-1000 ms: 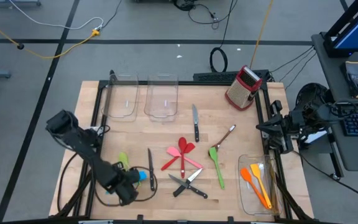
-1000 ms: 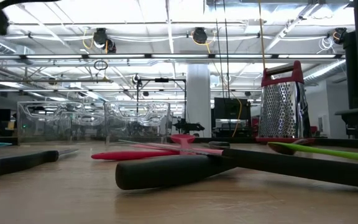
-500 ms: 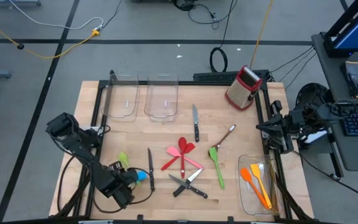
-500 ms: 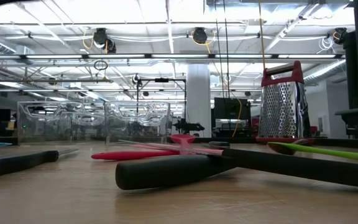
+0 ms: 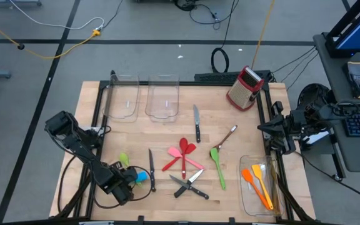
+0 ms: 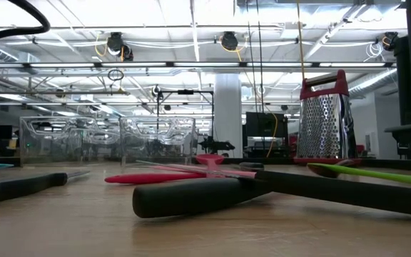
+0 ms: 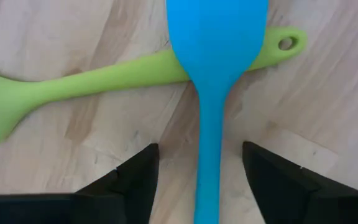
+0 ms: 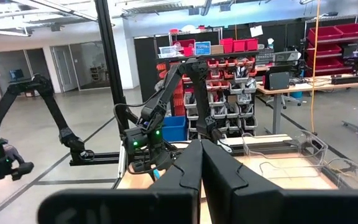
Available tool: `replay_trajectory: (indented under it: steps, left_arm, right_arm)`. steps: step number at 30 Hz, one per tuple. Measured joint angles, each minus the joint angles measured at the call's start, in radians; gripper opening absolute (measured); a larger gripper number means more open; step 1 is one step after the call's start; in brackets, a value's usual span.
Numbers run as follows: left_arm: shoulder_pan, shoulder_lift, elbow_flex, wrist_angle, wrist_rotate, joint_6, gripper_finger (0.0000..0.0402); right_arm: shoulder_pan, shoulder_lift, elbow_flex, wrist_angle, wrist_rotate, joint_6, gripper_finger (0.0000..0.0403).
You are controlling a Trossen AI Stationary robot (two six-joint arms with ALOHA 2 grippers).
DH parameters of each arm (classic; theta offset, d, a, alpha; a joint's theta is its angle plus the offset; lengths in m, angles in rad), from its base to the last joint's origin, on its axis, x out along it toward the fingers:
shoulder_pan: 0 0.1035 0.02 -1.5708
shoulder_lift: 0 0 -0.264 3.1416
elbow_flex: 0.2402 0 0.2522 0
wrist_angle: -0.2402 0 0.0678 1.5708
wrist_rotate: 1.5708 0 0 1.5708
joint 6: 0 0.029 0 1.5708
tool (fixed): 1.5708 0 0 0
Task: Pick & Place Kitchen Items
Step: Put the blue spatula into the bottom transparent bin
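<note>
Blue spatula [image 7: 215, 74] lies flat on the wooden counter [image 5: 167, 134] at about seven o'clock from its middle, its blade crossing over a light green spatula [image 7: 98, 78] that rests beneath it. Left gripper [image 7: 197, 180] hangs directly above the blue handle with its two dark fingers [image 7: 135, 177] spread to either side and holding nothing, apparently lined up so they can close on the narrow handle rather than the wide blade. Just at three o'clock from it lies a black-handled knife [image 5: 150, 164]. Around the counter's centre sit red and pink spatulas [image 5: 181, 155], two crossed knives [image 5: 189, 184], a green spoon [image 5: 217, 164], a brown spoon [image 5: 225, 136] and another knife [image 5: 196, 122]. Orange and yellow utensils [image 5: 259, 182] already lie in a clear bin [image 5: 247, 194] at five o'clock, suggesting sorting by colour. Two empty clear bins [image 5: 144, 99] wait at eleven o'clock, and a red box grater [image 5: 245, 87] stands at one o'clock. Right gripper [image 8: 201, 165] is parked off the counter's three o'clock edge, fingers pressed together, empty.
</note>
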Motion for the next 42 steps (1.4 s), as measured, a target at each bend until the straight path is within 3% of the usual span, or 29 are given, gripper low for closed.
replay_trajectory:
  steps: [13, 24, 34, 37, 42]
  left_arm:
    - [0.003, 0.002, -0.002, -0.008, 0.016, -0.048, 0.0018]
    - [0.004, -0.062, -0.002, -0.024, 0.061, -0.122, 0.0012]
    - [0.008, -0.329, 0.002, -0.047, 0.080, -0.181, 0.0012]
    - [0.023, -0.420, 0.002, -0.003, -0.008, -0.188, 0.0011]
    - [0.050, -0.538, 0.003, 0.153, -0.266, -0.132, 0.0011]
  right_arm:
    - [0.000, 0.000, 0.000, -0.002, 0.000, 0.009, 0.0000]
    - [0.000, 0.000, 0.000, -0.002, 0.000, 0.008, 0.0000]
    - [0.000, 0.000, -0.001, -0.002, 0.000, 0.006, 0.0000]
    - [0.000, 0.000, -0.001, -0.002, 0.000, 0.006, 0.0000]
    - [0.000, 0.000, -0.001, -0.002, 0.000, 0.005, 0.0000]
